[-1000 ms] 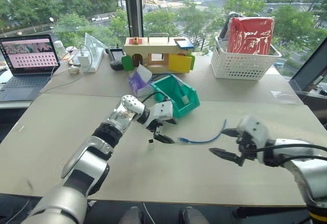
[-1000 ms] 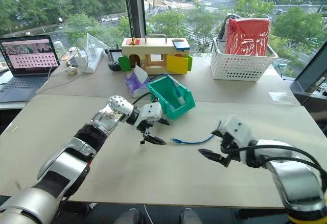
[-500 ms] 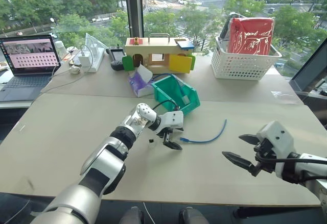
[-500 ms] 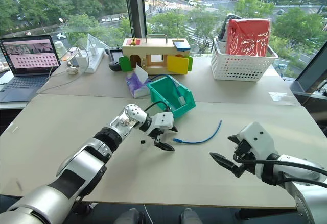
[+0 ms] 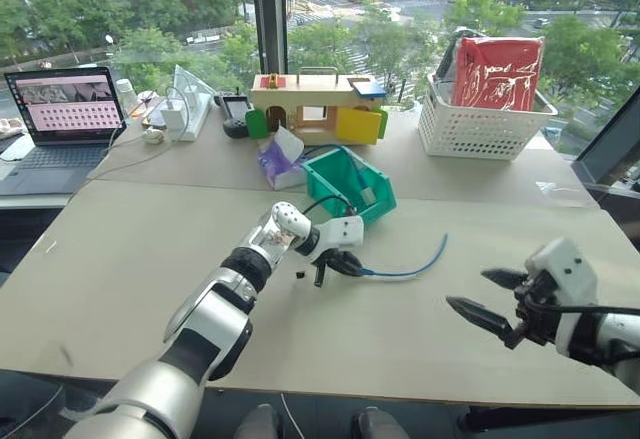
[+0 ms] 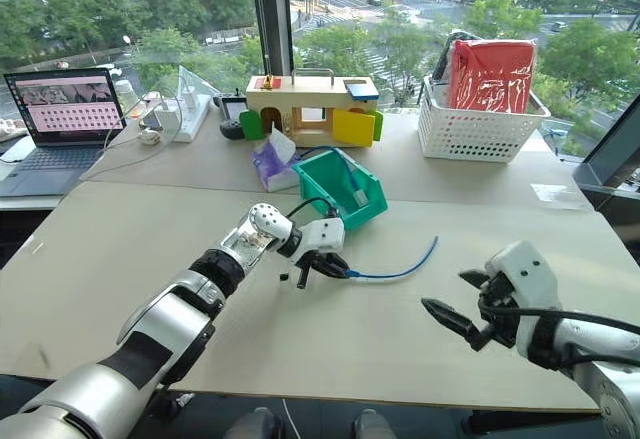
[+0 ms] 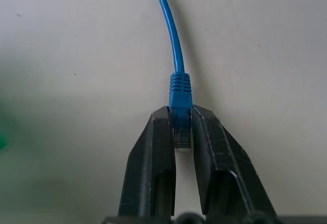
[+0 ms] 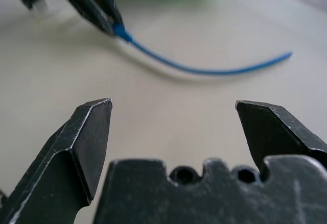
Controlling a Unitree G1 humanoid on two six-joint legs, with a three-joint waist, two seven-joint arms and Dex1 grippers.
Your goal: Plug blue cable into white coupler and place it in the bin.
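Blue cable point(image 7: 176, 55) plug pinched between left gripper point(image 7: 182, 132) jaws.

No text, label, brand, number or sign can be read. The laptop point(image 5: 62, 119) at the far left of the table shows a screen of small pinkish tiles in rows, too small to make out any characters. The red packet point(image 5: 497, 72) in the white basket point(image 5: 480, 129) carries no legible print.
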